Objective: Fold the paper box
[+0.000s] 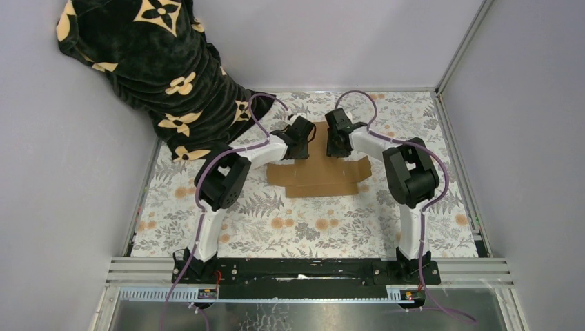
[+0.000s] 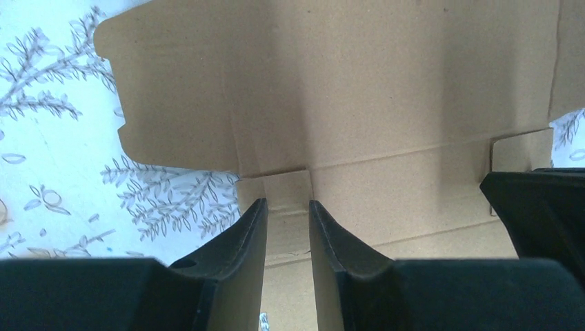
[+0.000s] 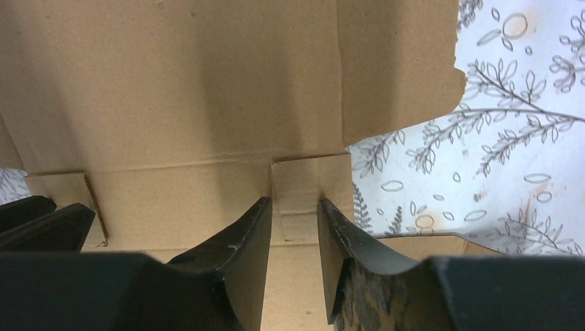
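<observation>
Floral-printed cloth covers the surface (image 1: 290, 231), which is boxed in by grey walls and a metal rail (image 1: 458, 165) on the right. A black flower-patterned blanket (image 1: 159, 62) is heaped in the far left corner. We find the paper box (image 1: 321, 178) as a brown die-cut sheet, one end beneath both sets of jaws and the rest spreading out beyond their tips.

The left jaws are slightly spread. Their fingers (image 2: 234, 248) straddle a small tab (image 2: 286, 196) at a crease, with nothing pinched between them. The right jaws stand the same way, fingers (image 3: 238, 238) either side of a matching tab (image 3: 296, 183). We cannot tell whether the tips press the cardboard or hover just over it.

We judge the task barely begun. Creases show, but we see no wall clearly standing and no tab tucked, so nearly all the folding is left.

The two sets of jaws sit close together, each showing at the edge of the other's camera, so room between them is tight. Outward of each pair the cloth lies bare. The blanket is near the left arm's elbow, and the rail is well apart from the right jaws.
</observation>
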You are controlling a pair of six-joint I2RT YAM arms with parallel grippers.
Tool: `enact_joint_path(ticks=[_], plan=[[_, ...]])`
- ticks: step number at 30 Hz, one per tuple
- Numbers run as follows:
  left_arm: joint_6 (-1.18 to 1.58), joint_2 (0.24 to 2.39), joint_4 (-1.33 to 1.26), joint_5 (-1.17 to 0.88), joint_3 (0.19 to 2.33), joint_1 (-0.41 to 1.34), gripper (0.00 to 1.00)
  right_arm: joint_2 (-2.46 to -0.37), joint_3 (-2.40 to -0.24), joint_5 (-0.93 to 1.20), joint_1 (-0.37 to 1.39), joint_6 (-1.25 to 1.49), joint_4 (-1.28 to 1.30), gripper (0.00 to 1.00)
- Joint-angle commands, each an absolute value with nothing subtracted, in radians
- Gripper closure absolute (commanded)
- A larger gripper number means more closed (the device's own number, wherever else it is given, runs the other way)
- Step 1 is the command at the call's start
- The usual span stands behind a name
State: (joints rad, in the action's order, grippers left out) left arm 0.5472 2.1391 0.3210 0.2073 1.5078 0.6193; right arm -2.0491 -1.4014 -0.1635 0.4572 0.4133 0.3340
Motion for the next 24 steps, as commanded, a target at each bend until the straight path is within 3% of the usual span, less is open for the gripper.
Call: enact_joint_path(ticks=[1,14,24], plan=[[0.527,2.249,0.39,0.163,1.524,0.593,0.65,-2.198,-1.395,-0.038,0.471,0.455,0.376,0.61],[0.485,2.306,0.434,0.128,1.663,0.548,0.64,-2.251,-1.49,-0.019,0.471,0.444,0.418,0.6],[0.456,2.135,0.423,0.11,1.605,0.535,0.6,-2.117,-1.485,-0.019,0.466,0.394,0.433,0.5]])
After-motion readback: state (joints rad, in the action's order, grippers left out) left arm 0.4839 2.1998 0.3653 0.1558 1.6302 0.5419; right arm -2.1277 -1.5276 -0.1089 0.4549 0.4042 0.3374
